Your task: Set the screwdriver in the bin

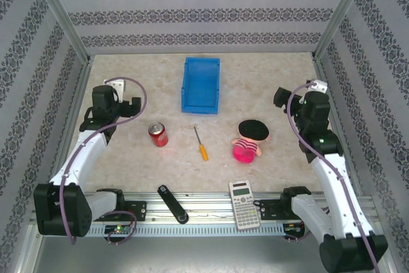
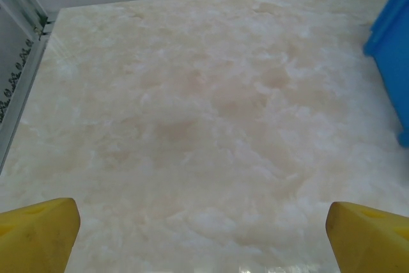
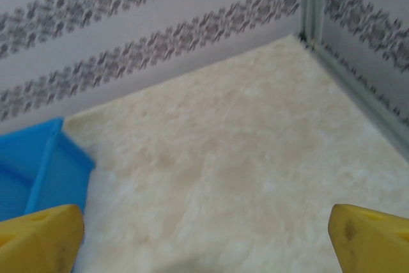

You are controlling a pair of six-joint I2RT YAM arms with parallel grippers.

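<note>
The screwdriver [image 1: 200,142] lies untouched on the worktop [image 1: 281,158] just in front of the blue bin [image 1: 200,85], shaft towards it, while the left fingers [image 2: 38,234] and right fingers [image 3: 38,238] hang wide apart and empty either side of the bin, seemingly poised for a first reach.
</note>
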